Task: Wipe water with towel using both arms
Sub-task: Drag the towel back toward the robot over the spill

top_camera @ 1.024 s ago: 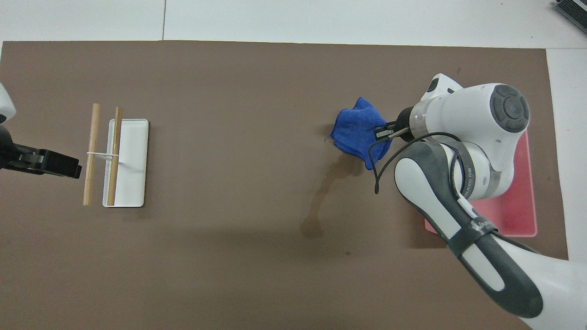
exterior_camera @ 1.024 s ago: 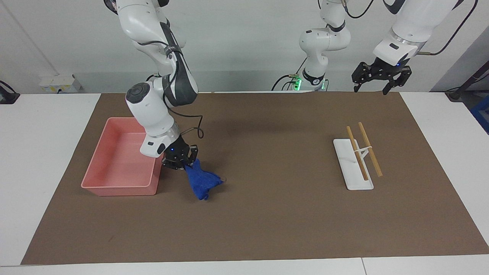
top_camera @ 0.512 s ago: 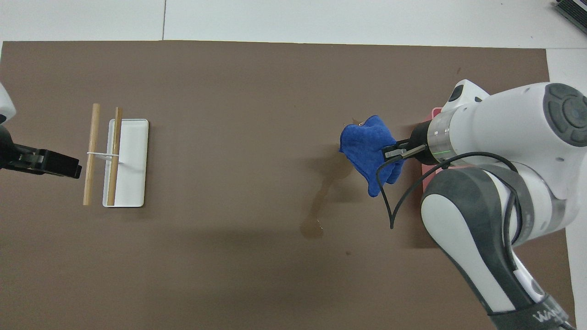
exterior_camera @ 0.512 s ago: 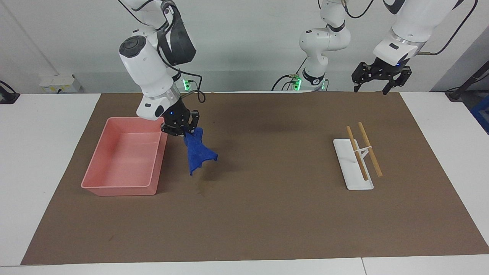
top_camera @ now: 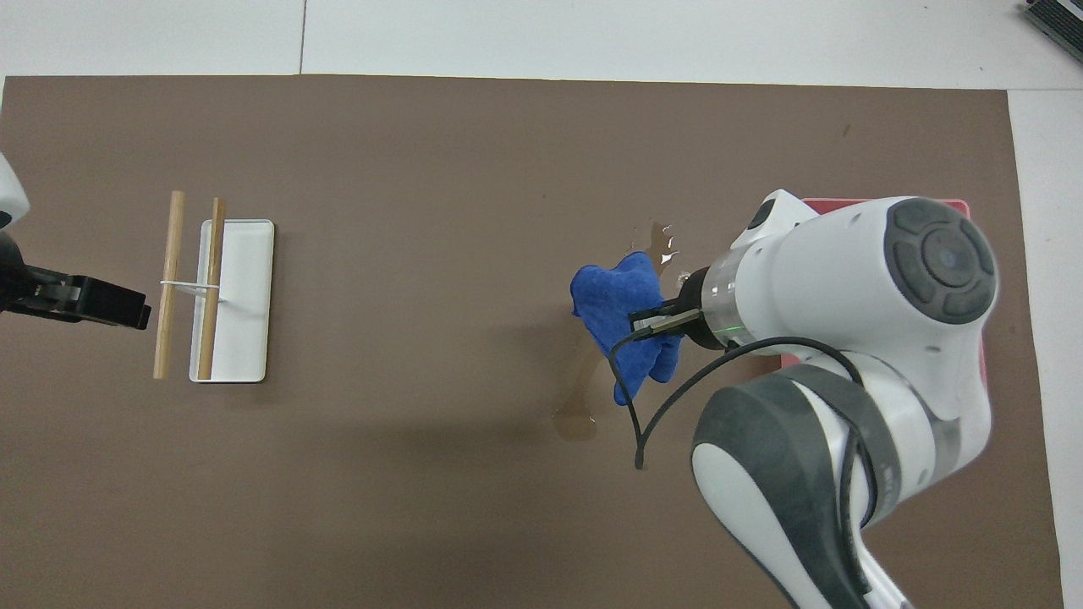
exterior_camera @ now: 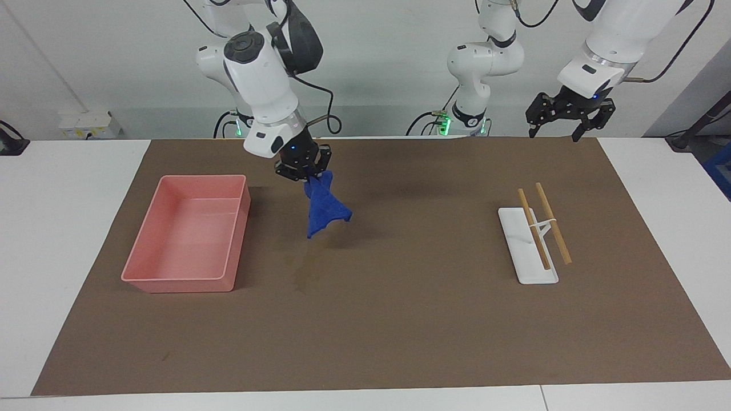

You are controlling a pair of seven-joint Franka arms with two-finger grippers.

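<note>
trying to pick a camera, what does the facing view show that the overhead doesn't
Only facing: the towel hangs clear above the mat, both arm bases, the whole tray, the whole left gripper waiting near the mat's edge. Only overhead: the water streak, plainly, under the towel. Both: right gripper shut on the towel, the sticks on the white stand.

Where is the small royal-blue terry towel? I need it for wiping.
The small royal-blue terry towel hangs from the right gripper in the air, over the brown mat beside the pink tray.
</note>
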